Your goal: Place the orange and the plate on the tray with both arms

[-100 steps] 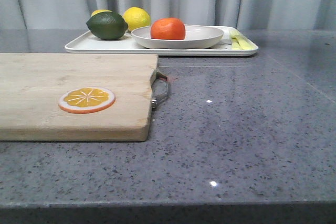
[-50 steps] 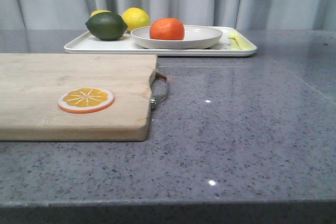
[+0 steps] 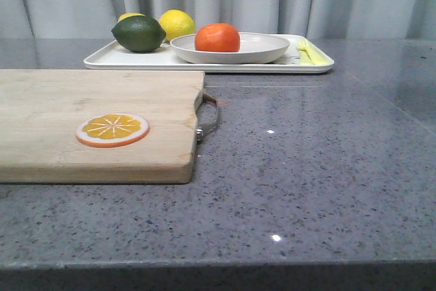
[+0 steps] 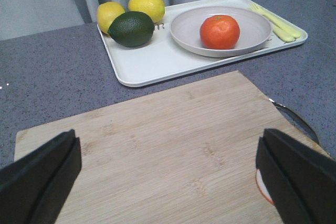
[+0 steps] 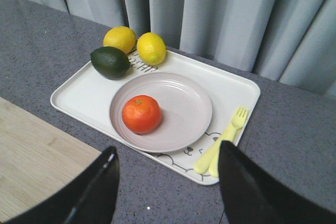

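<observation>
The orange (image 3: 217,37) sits in the off-white plate (image 3: 262,49), and the plate rests on the white tray (image 3: 136,60) at the back of the table. They also show in the left wrist view, the orange (image 4: 219,31), plate (image 4: 184,24) and tray (image 4: 152,61), and in the right wrist view, the orange (image 5: 142,114), plate (image 5: 184,103) and tray (image 5: 79,95). My left gripper (image 4: 168,174) is open and empty above the wooden cutting board (image 4: 157,150). My right gripper (image 5: 168,184) is open and empty over the grey table, short of the tray. Neither gripper shows in the front view.
On the tray lie a dark green avocado (image 3: 139,33), two lemons (image 5: 136,44) and a pale yellow fork (image 5: 223,142). The cutting board (image 3: 82,120) with a metal handle (image 3: 208,117) fills the table's left front and bears an orange slice disc (image 3: 112,129).
A dark arm part at the top right of the front view a second ago has left the frame. The orange, plate and tray have stayed put.
</observation>
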